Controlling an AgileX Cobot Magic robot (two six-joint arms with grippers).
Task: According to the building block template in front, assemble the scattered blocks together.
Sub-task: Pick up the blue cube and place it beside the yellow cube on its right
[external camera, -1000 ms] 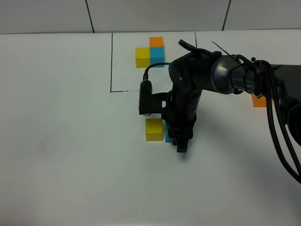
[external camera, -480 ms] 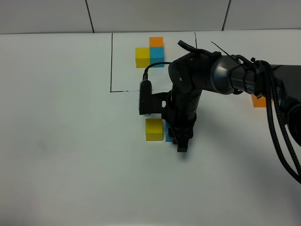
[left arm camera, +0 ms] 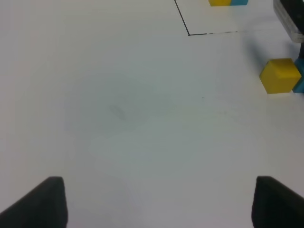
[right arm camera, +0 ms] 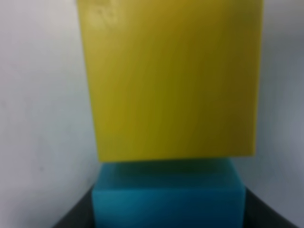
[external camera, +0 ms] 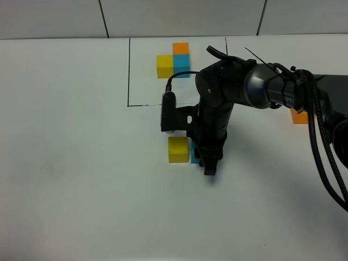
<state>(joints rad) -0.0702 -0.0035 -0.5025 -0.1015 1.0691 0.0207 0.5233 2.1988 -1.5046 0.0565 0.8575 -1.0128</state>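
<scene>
1. Right gripper [external camera: 209, 164]: jaws pinching the sky-blue block [right arm camera: 168, 197], which nearly touches the yellow block [external camera: 178, 149] just outside the template [external camera: 174, 61].
2. Handling: likely best to square the faces and release without nudging. The orange block [external camera: 298, 116] lies well apart.
3. Right arm: reaches across the middle, wrist pointing down.
4. Left gripper [left arm camera: 156, 204]: spread, empty, above the table [left arm camera: 118, 109].

The tabletop [external camera: 81, 190] is a plain, matte white surface. It fills most of the exterior high view, from the lower edge up to a straight rear edge near the top of the frame. Behind it stands a pale grey tiled wall [external camera: 54, 16], divided by thin dark seams [external camera: 104, 17] at upper left and upper right. Lighting is even and diffuse; shadows on the tabletop are soft.
</scene>
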